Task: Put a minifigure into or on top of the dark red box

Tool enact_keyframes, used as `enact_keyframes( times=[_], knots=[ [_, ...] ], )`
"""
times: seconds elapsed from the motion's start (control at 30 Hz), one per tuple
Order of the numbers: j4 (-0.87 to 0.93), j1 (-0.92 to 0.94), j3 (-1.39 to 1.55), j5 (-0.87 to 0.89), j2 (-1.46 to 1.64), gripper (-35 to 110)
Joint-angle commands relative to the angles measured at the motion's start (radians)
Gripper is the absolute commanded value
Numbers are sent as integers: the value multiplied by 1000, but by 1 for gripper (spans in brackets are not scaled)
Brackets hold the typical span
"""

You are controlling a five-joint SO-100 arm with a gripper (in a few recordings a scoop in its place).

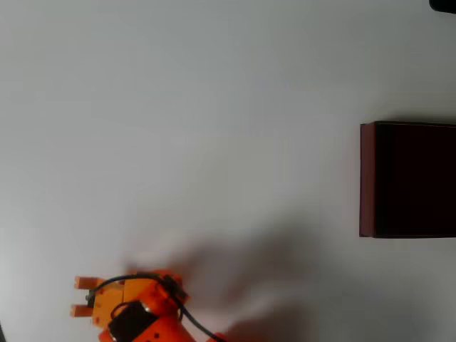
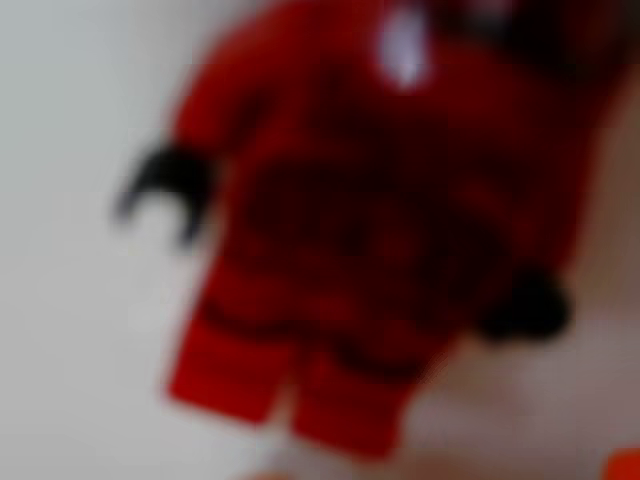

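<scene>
The minifigure point(image 2: 370, 230) takes up most of the wrist view as a very close, blurred shape. It is bright red with black hands, and its legs point to the lower left over the white table. My orange gripper point(image 1: 85, 297) with its black cable sits low at the bottom left of the overhead view, where it hides the figure. Two orange prongs stick out to its left. The jaws stand part open. The dark red box point(image 1: 367, 178) lies far off at the right edge, open side up, with a very dark inside.
A white table point(image 1: 214, 107) spans the overhead view between the gripper and the box. A dark object point(image 1: 443, 5) shows at the top right corner. A small orange bit point(image 2: 625, 465) pokes into the wrist view's bottom right corner.
</scene>
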Motion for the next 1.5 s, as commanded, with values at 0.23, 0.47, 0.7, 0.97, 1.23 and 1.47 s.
enact_keyframes(
  times=[0.23,0.47,0.7,0.97,1.23,1.47],
  knots=[
    [92,-2,-43,232,-2,18],
    [179,-3,46,383,201,18],
    [275,-72,107,551,414,19],
    [256,-149,110,666,436,19],
    [158,-249,130,769,423,19],
    [66,-273,124,762,339,19]
  ],
)
